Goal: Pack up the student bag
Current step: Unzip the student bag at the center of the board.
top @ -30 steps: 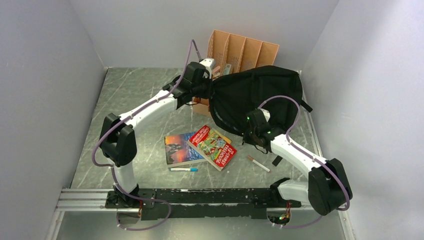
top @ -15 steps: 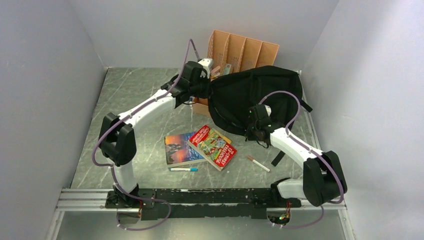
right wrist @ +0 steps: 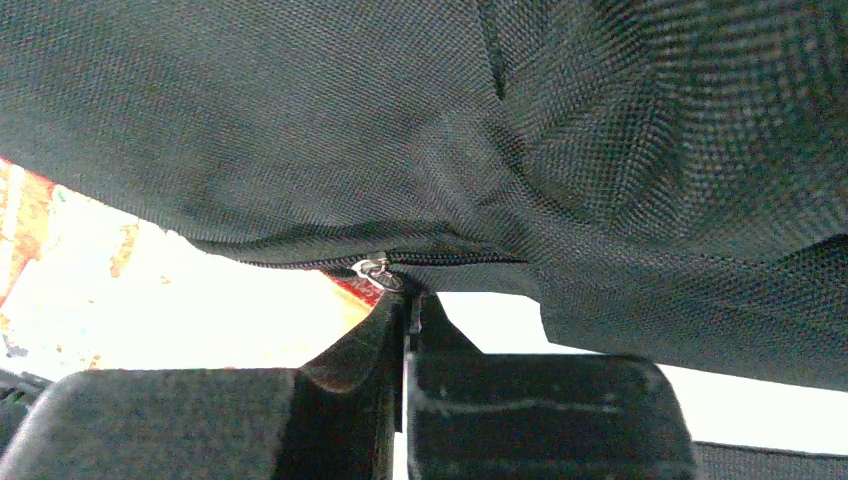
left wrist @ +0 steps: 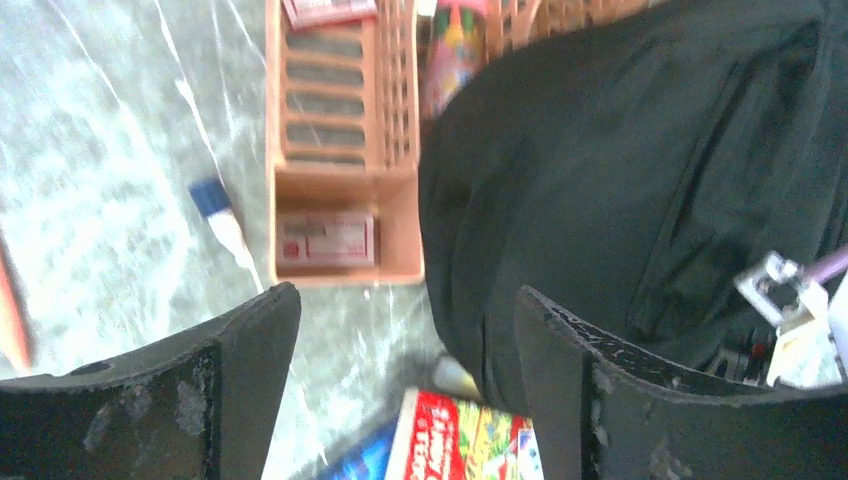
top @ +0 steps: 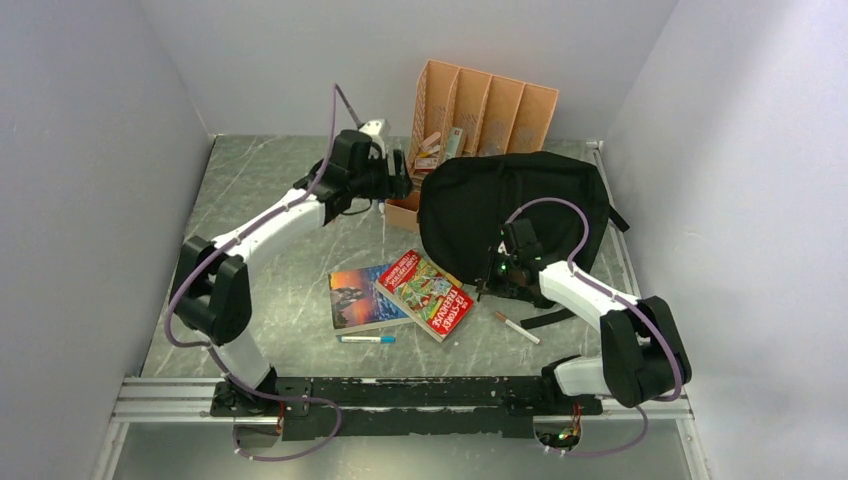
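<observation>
Right gripper (right wrist: 408, 306) tight on student bag (right wrist: 420, 130)

The left gripper (left wrist: 405, 300) is being held with its jaws spread wide above the table (left wrist: 90, 150); an orange organizer (left wrist: 340, 150) is being partly covered on its right by the student bag (left wrist: 640, 170), a small box (left wrist: 325, 238) is sitting in its near compartment, a blue-capped pen (left wrist: 222, 222) is lying just beside it, and a red book (left wrist: 470, 440) is showing below the bag

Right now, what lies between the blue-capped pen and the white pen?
In the top view, the red book pokes its near corner between the blue-capped pen and white pen; otherwise bare table.
</observation>
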